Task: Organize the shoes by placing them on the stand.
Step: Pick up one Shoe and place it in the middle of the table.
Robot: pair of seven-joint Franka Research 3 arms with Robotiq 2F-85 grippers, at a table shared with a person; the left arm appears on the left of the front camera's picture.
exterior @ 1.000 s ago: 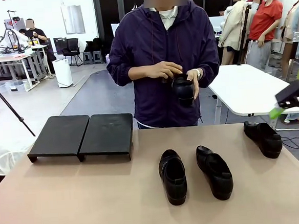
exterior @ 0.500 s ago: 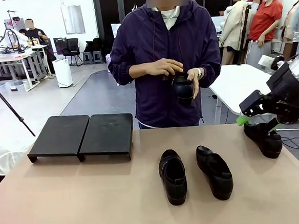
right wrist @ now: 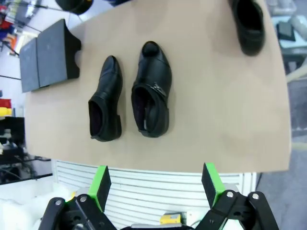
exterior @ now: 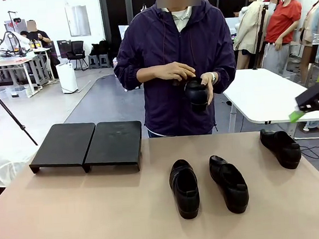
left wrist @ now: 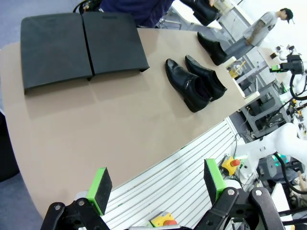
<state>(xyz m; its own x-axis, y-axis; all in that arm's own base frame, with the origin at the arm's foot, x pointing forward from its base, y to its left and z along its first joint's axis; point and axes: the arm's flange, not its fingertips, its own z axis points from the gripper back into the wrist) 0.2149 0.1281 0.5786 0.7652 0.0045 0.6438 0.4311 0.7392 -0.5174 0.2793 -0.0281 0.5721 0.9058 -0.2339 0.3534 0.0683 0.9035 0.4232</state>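
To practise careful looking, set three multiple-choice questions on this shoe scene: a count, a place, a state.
1. How many black glossy leather loafers lie on the tan table? A two B three C four
2. Where is the remaining loafer? A on the floor B in the person's hands C between the middle pair
3. The robot's right hand is: A open and empty B shut on a loafer C shut on a cloth
Answers: 1 B, a pair in the middle plus one at the far right. 2 B, held at chest height. 3 A, green pads apart, nothing between.
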